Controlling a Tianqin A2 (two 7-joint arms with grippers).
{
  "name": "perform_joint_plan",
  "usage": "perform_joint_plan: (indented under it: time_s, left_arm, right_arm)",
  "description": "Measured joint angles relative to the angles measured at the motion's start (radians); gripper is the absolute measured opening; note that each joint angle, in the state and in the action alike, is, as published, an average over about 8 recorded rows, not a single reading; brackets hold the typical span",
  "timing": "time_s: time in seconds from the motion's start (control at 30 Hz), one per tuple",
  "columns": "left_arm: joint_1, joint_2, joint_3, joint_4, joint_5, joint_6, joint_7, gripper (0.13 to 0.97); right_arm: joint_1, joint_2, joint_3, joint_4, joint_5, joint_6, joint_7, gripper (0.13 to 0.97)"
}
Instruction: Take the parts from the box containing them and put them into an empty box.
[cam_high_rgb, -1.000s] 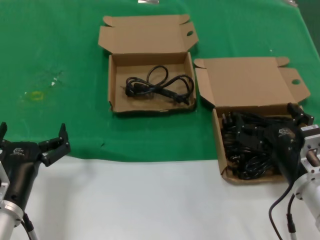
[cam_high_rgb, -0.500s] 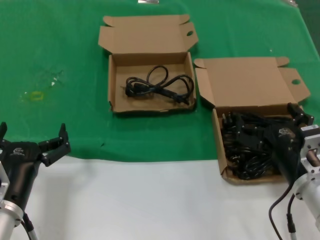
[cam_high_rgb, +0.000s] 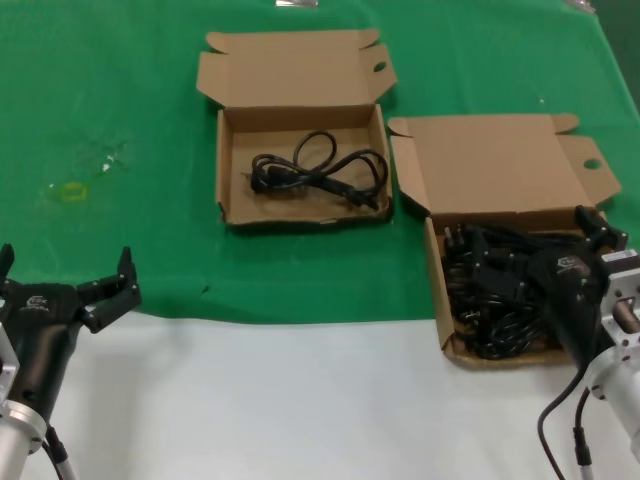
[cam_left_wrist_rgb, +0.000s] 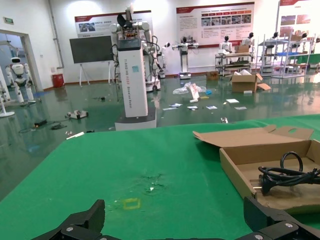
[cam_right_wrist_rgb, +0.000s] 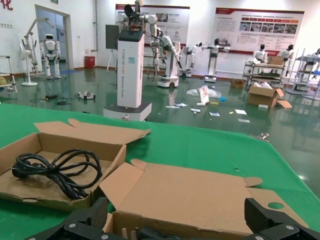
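Observation:
The box containing the parts (cam_high_rgb: 432, 262) sits at the right, lid open, filled with a tangle of black power cords (cam_high_rgb: 490, 300). My right gripper (cam_high_rgb: 545, 250) is open and hovers low over this box's right side, holding nothing. In the right wrist view its fingers (cam_right_wrist_rgb: 92, 216) stand wide apart before the box's rear wall and lid (cam_right_wrist_rgb: 200, 195). The other box (cam_high_rgb: 228, 170), farther off at the centre, holds one coiled cord (cam_high_rgb: 315, 170), which also shows in the right wrist view (cam_right_wrist_rgb: 55, 170) and the left wrist view (cam_left_wrist_rgb: 285, 175). My left gripper (cam_high_rgb: 65, 265) is open and empty at the front left.
A green cloth (cam_high_rgb: 100, 100) covers the far part of the table, with bare white table (cam_high_rgb: 250, 400) in front. A small yellow mark (cam_high_rgb: 72, 190) lies on the cloth at the left. Barely any cloth separates the two boxes.

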Motion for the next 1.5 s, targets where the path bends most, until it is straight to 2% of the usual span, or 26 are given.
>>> perform_joint_plan:
  time_s: [1.5]
  left_arm:
    - [0.0,0.0,0.0,0.0,0.0,0.0,0.0,0.966]
  right_arm:
    - [0.0,0.0,0.0,0.0,0.0,0.0,0.0,0.966]
